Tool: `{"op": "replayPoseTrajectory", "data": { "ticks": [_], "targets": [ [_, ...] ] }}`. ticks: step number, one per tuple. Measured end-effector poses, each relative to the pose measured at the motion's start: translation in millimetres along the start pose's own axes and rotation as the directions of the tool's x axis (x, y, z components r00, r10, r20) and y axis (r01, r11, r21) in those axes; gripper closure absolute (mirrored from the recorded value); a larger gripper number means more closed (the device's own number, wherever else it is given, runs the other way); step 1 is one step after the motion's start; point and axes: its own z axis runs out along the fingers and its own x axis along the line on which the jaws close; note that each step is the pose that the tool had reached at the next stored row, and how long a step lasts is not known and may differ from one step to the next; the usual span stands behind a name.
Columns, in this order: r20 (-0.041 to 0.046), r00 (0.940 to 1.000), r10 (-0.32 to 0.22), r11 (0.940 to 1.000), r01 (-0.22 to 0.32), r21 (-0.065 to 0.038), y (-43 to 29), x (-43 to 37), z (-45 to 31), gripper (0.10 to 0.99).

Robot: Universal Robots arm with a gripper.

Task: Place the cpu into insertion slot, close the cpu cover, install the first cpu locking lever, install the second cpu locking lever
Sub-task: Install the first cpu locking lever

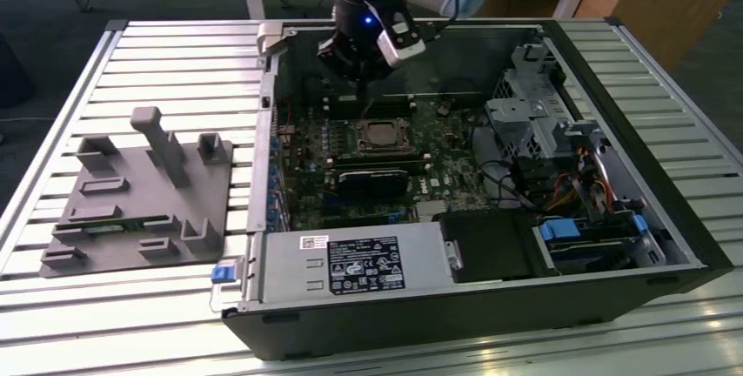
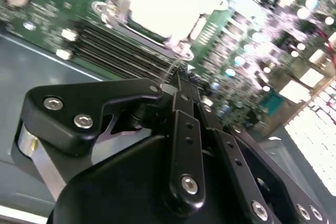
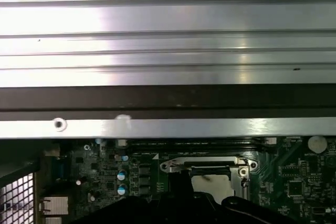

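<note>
The insertion slot (image 1: 381, 137) sits mid-motherboard inside the open computer case. A dull grey cpu (image 1: 382, 137) lies in its centre, and the silvery cpu cover (image 1: 362, 128) frames it, apparently lying flat. In the first wrist view the cover's edge bar (image 3: 207, 165) lies across the slot. My gripper (image 1: 357, 87) hangs over the board just behind the slot, near the case's back wall. In the second wrist view its black fingers (image 2: 181, 108) meet at the gripper's (image 2: 176, 81) tip, shut. A thin silvery lever wire (image 2: 172, 69) reaches from the slot's corner to that tip. Whether the tip touches it is unclear.
A grey fixture (image 1: 139, 198) with upright posts stands on the slatted table at the exterior view's left. Inside the case are a black card (image 1: 371, 177) in front of the slot, a power supply (image 1: 348, 267), and a drive cage with cables (image 1: 540, 115). The case wall (image 3: 168, 100) is close behind the gripper.
</note>
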Motion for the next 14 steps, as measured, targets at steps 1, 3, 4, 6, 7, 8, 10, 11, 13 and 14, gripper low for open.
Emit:
{"op": "replayPoseTrajectory", "data": {
  "ticks": [1,3,4,6,7,8,10,11,13,14],
  "targets": [
    [-0.0005,1.0000,-0.001,1.0000,0.001,0.000,0.1,-3.8,0.1,0.980],
    [-0.0007,1.0000,-0.001,1.0000,0.001,-0.001,0.1,-5.5,0.2,0.980],
    [-0.0008,1.0000,-0.001,1.0000,0.001,-0.004,0.0,-5.5,0.3,0.980],
    [-0.0017,1.0000,-0.001,0.9997,0.001,-0.026,-0.6,-5.5,0.7,0.980],
    [-0.0019,1.0000,-0.001,0.9994,0.001,-0.034,-0.8,-5.6,1.2,0.980],
    [-0.0017,1.0000,-0.001,0.9993,0.001,-0.038,-1.0,-5.6,1.9,0.980],
    [-0.0010,1.0000,-0.001,0.9992,0.001,-0.040,-1.1,-5.7,3.3,0.980],
    [-0.0012,1.0000,-0.005,0.9992,0.005,-0.040,-1.1,-6.2,3.9,0.980],
    [-0.0018,0.9996,-0.028,0.9988,0.028,-0.040,-1.1,-6.5,5.2,0.980],
    [-0.0022,0.9993,-0.038,0.9985,0.038,-0.040,-1.2,-6.9,6.1,0.980]
  ]
}}
